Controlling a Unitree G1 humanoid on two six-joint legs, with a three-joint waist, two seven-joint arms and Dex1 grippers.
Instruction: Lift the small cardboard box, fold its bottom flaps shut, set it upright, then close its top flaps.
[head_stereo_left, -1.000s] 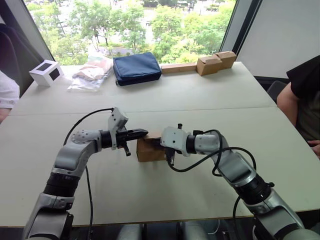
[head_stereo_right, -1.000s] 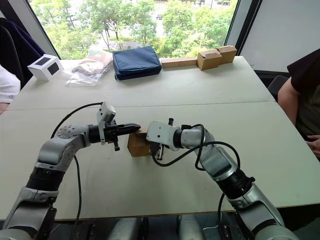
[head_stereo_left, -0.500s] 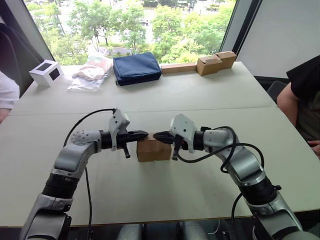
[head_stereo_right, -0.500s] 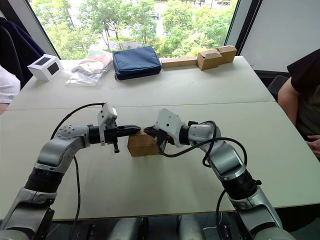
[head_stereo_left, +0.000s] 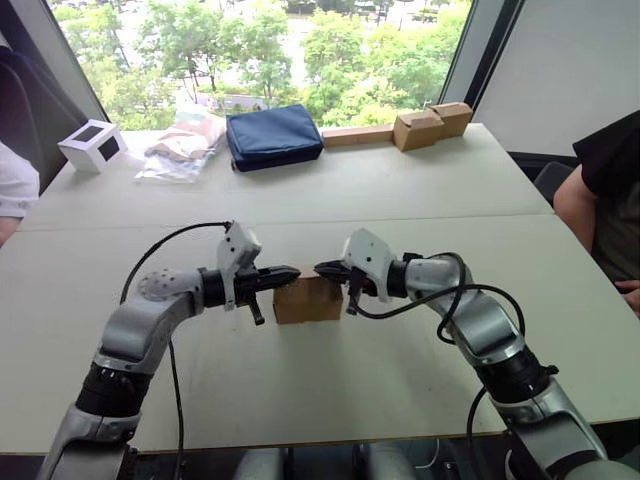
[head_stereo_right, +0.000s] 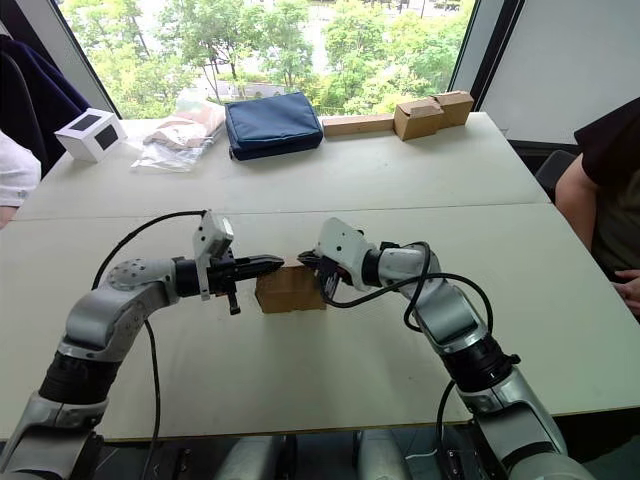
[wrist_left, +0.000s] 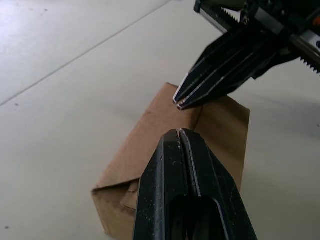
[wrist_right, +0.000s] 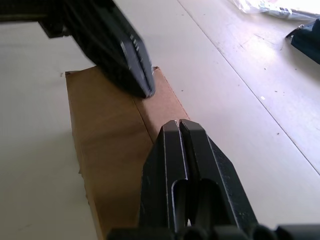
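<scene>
Pressing the top flaps (wrist_right: 107, 127) flat on the small cardboard box (head_stereo_left: 307, 300); left gripper (head_stereo_left: 292, 270) and right gripper (head_stereo_left: 320, 267) both clenched empty; keep tips low, push evenly.

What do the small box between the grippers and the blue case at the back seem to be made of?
The small cardboard box looks like plain brown cardboard: matte, unprinted, with folded seams. The blue case looks like soft woven fabric, probably padded: dull navy surface, rounded edges.

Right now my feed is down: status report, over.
Left gripper and right gripper both shut, tips over the small cardboard box. Box on table, top flaps folded flat. Nothing in the way.
</scene>
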